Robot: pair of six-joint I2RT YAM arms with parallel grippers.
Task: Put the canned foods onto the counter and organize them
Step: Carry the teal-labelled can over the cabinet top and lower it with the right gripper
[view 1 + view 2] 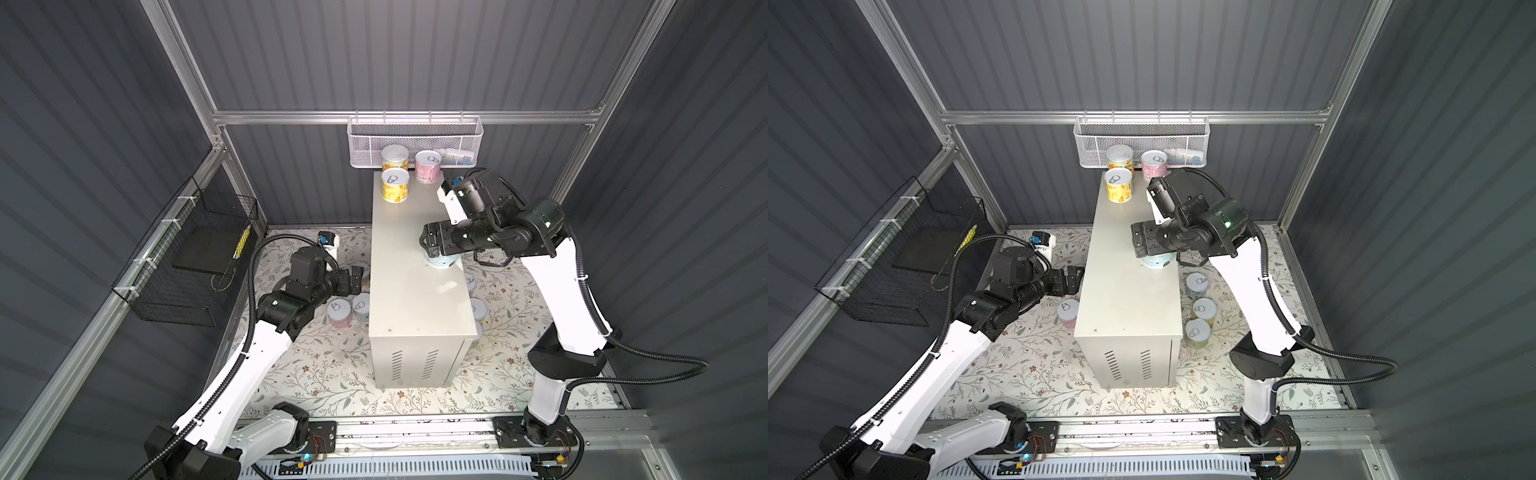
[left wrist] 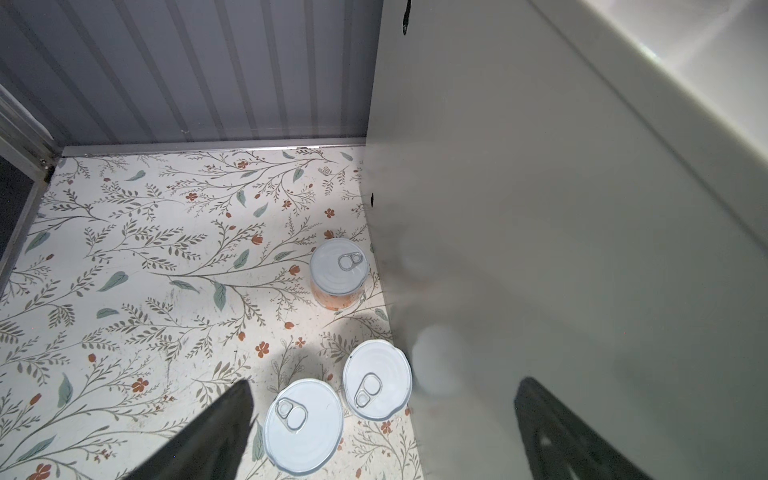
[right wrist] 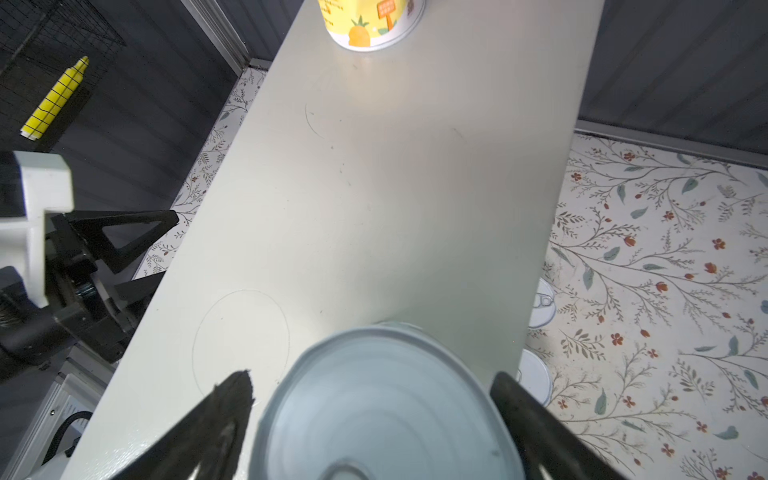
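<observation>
Flowered floor surrounds the off-white tabletop, which carries three cans at its far end. The right pincer, spread, straddles a pale blue can standing near the tabletop's right edge. The left pincer hangs released above three lower cans on the floor.

Counter (off-white cabinet top) bearing upright cans

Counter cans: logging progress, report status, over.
Left pincer open above floor cans. Right pincer open around pale blue can on counter. Three cans at far end. Nothing blocking.
</observation>
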